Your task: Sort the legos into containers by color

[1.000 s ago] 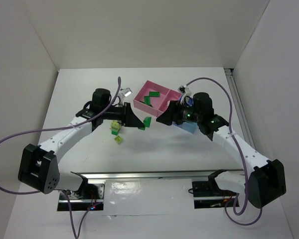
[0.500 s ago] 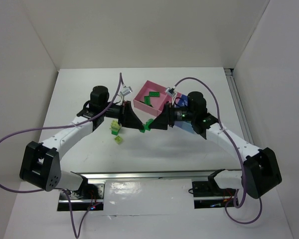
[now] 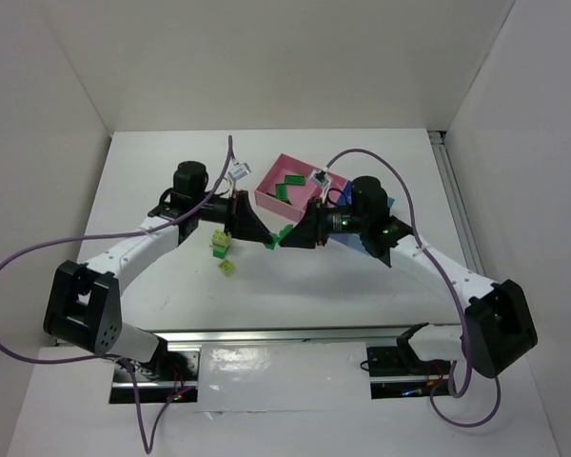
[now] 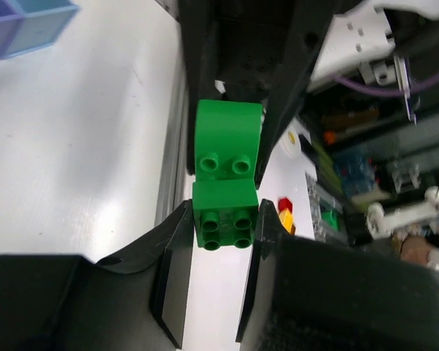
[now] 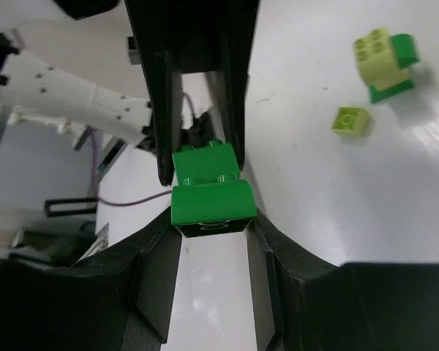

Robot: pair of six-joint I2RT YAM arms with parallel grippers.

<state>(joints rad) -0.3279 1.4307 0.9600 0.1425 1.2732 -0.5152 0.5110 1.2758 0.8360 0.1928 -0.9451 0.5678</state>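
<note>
— Legos, green joined pair, centre of top view: pinched between left gripper and right gripper, just below pink bin. Why both?
— Left wrist, mid-frame: clenched on square brick. Right wrist, mid-frame: clenched on curved brick. Likely pulling apart, or handing over.

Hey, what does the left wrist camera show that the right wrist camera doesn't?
Only the left wrist view shows the blue bins, in its top-left corner. Only the right wrist view shows a yellow-green stack joined to a green piece, and a loose yellow-green brick near it. Both views show the two joined green bricks, one end clamped by the left gripper and the other by the right gripper.
</note>
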